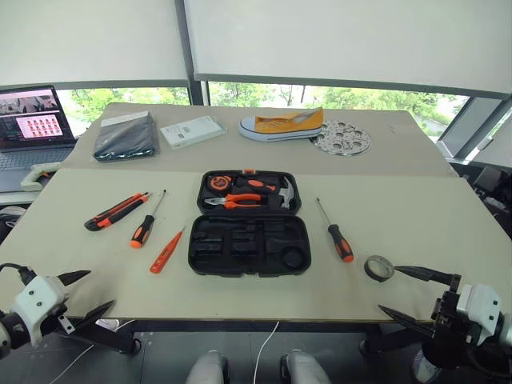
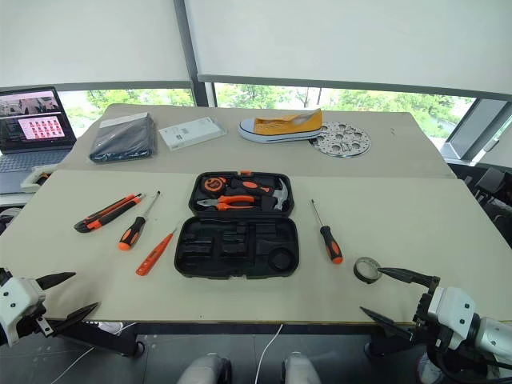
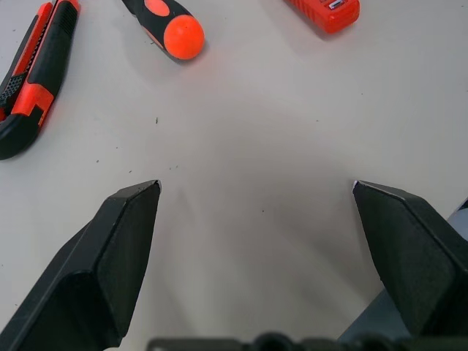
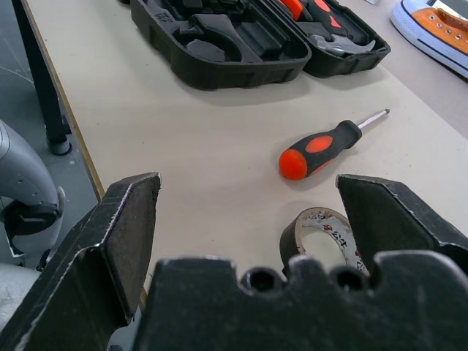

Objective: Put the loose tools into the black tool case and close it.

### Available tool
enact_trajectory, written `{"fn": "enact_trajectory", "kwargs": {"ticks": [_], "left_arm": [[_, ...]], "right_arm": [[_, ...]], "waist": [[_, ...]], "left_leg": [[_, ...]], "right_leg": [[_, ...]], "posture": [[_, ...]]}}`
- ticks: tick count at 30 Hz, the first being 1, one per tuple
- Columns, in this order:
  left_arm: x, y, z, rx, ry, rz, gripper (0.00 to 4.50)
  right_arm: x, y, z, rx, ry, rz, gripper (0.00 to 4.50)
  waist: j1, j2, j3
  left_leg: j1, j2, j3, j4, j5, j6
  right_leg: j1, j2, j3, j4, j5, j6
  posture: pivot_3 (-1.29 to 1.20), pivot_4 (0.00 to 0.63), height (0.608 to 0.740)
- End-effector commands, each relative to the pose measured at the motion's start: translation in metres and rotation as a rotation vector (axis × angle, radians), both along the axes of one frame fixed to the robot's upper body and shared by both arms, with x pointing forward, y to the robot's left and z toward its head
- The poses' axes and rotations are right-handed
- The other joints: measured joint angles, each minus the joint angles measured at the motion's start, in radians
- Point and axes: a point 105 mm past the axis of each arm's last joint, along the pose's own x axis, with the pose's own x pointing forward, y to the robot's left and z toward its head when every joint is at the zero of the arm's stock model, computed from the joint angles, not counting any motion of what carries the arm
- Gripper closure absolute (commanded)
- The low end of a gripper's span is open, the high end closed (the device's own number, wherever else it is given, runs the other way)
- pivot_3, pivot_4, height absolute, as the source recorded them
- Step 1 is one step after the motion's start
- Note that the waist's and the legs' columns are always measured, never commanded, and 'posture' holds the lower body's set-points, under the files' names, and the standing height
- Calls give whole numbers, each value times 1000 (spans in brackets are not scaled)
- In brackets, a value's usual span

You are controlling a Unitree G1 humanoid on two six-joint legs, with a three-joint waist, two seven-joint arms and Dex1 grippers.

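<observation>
The black tool case [image 1: 248,272] lies open at the table's middle, its near half showing bare moulded slots. To its left lie an orange-and-black utility knife [image 1: 117,210], a black-and-orange screwdriver [image 1: 145,225] and a slim orange tester screwdriver [image 1: 166,251]. Right of the case lies a second screwdriver [image 1: 337,234], and nearer the front a small dark tape roll [image 1: 378,268]. My left gripper [image 1: 100,290] hangs open at the front left edge, short of the knife [image 3: 36,73]. My right gripper [image 4: 248,179] is open at the front right, one fingertip close beside the tape roll [image 4: 322,238].
The case's far half holds orange-handled pliers [image 1: 236,201], a hammer [image 1: 284,192] and a tape measure [image 1: 218,182]. A laptop sits off the table to the left; on the back table sit a flat black pouch [image 1: 124,136], a white box [image 1: 192,130], a yellow shoe [image 1: 282,124] and a perforated disc [image 1: 342,138].
</observation>
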Motion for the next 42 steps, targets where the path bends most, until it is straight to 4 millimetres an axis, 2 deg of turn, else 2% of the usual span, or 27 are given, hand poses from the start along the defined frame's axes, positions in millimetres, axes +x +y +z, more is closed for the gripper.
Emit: {"fn": "enact_trajectory", "kwargs": {"ticks": [1, 3, 4, 7, 11, 14, 20, 22, 25, 32, 36, 39, 41, 42], "left_arm": [[3, 12, 23, -110, -27, 81, 0], [7, 32, 36, -304, -16, 242, 0], [5, 40, 34, -384, 28, 320, 0], [-1, 53, 20, -403, 101, 481, 0], [2, 60, 23, -475, 64, 592, 0], [11, 44, 30, -522, 106, 557, 0], [55, -7, 52, -472, 152, 424, 0], [67, -17, 52, -422, 161, 409, 0], [88, -27, 55, -436, 167, 452, 0], [125, -45, 33, -411, 261, 509, 0], [135, -52, 25, -372, 299, 503, 0], [141, -51, 22, -372, 294, 505, 693], [142, -54, 21, -390, 286, 485, 1569], [142, -56, 23, -399, 276, 474, 1769]], "right_arm": [[1, 14, 14, 61, -60, 40, 32], [1, 33, 30, 197, -84, 83, 32], [1, 40, 38, 262, -85, 102, 32], [5, 49, 57, 378, -105, 109, 32], [8, 65, 72, 376, -191, 152, 32], [11, 73, 80, 378, -232, 165, 32], [15, 81, 78, 360, -235, 179, 32], [15, 83, 76, 355, -232, 180, 32], [15, 85, 74, 351, -223, 177, 32], [15, 89, 71, 354, -191, 192, 32], [15, 91, 71, 350, -183, 206, 32], [16, 90, 73, 347, -186, 212, 0], [16, 90, 73, 346, -188, 213, 0], [15, 91, 73, 345, -188, 214, 0]], "waist": [[0, 0, 0], [-1, -1, 0], [-2, -1, 0], [-10, -1, 0], [-12, -1, 0], [-10, -7, 0], [15, -10, -1], [12, -10, -2], [7, -10, -2], [-3, -10, -2], [-2, -10, -2], [-1, -10, -2], [0, -10, -2], [1, -10, -2]], "left_leg": [[0, 0, 0, 0, 0, 0], [0, 1, 0, 0, 0, 1], [0, 2, 0, 0, 1, 2], [2, 4, -1, 0, 3, 4], [4, 2, 0, 0, -1, -1], [3, 2, 1, 0, 0, -1], [3, 1, 1, 0, -1, -3], [3, 1, 1, 0, -1, -2], [3, 1, 2, 0, 1, 1], [3, 0, 2, 0, 3, 4], [3, 0, 2, 0, 3, 4], [3, -1, 2, 0, 3, 4], [3, -1, 2, 0, 3, 4], [3, -1, 2, 0, 3, 4]], "right_leg": [[0, 0, 0, 0, 0, 0], [0, 1, 0, 1, 0, 0], [-1, 1, -1, 1, 0, -1], [0, 2, -1, 4, -1, -1], [1, 0, 0, 4, -1, -1], [0, 1, -1, 4, -1, -1], [0, -1, -3, 4, -1, -1], [1, -1, -2, 4, 0, -1], [1, 0, -2, 4, 0, -1], [0, 3, -2, 5, 3, 4], [1, 3, -2, 5, 4, 4], [1, 3, -1, 5, 4, 4], [1, 2, -1, 5, 4, 4], [1, 2, -1, 5, 4, 4]], "posture": [[0, 150, 740], [0, 150, 740], [0, 150, 740], [0, 150, 740], [0, 150, 740], [0, 150, 740], [0, 150, 740], [0, 150, 740], [0, 150, 740], [0, 150, 740], [0, 150, 740], [0, 150, 740], [0, 150, 740], [0, 150, 740]]}}
